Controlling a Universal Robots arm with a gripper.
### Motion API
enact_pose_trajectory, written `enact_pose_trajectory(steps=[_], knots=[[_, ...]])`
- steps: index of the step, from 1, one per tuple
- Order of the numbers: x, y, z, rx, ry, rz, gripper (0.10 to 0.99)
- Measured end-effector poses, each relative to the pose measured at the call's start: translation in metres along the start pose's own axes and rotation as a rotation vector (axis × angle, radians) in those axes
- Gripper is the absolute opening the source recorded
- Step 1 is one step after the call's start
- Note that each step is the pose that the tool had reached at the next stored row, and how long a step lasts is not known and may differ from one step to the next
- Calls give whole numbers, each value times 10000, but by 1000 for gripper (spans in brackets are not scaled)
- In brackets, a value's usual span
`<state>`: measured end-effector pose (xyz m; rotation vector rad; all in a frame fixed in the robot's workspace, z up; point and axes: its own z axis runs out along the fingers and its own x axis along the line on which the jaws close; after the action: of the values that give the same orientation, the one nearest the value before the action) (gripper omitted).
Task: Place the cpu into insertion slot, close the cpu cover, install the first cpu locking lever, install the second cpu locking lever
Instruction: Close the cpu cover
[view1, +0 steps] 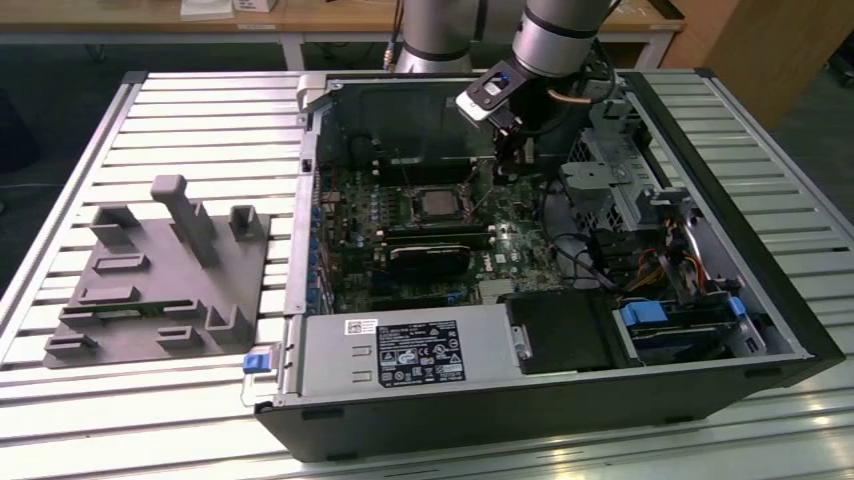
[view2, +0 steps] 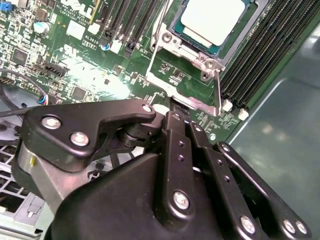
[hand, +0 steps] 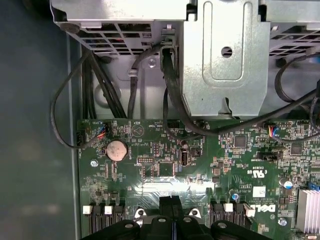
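Observation:
The cpu (view2: 212, 20), a pale metallic square, lies in the insertion slot (view1: 434, 204) on the green motherboard. The silvery cpu cover (view2: 202, 60) stands open, swung away from the cpu. One thin wire locking lever (view2: 152, 57) runs along one side of the socket. A second lever (view2: 218, 87) runs along the adjoining side. My gripper (view2: 172, 114) is shut, its black fingertips pressed together right at the open cover's edge. I cannot tell whether they touch it. In the exterior view the gripper (view1: 511, 165) hangs inside the case, just beside the socket toward the exterior view's right.
Long black memory slots (view2: 260, 55) flank the socket. A metal drive cage (hand: 225, 55) and black cables (hand: 170, 85) lie past the board's edge. A black card (view1: 427, 262) and the power supply (view1: 400, 352) sit nearer the front. A grey fixture (view1: 160, 265) stands on the table.

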<state>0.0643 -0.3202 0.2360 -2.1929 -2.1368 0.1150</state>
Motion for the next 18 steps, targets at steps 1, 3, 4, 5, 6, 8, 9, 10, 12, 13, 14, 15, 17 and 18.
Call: enact_pose_trajectory(steps=[1,3,4,5,6,8,9,10,12,13,14,15,17,18], knots=[[0,-12,1,0,3,0,106],[-1,-42,5,0,6,0,106],[-1,-60,7,0,7,-1,106],[-2,-88,10,0,10,-1,106],[-3,-112,12,0,11,-1,106],[-4,-157,17,0,13,-1,106],[-4,-178,20,0,13,-1,106],[-5,-199,22,0,14,0,106],[-6,-237,26,0,14,-1,106],[-6,-254,28,0,15,-1,106],[-7,-268,29,0,15,-1,106],[-8,-282,31,0,15,-1,106],[-8,-307,34,0,15,-1,106],[-8,-319,35,0,15,-1,106]])
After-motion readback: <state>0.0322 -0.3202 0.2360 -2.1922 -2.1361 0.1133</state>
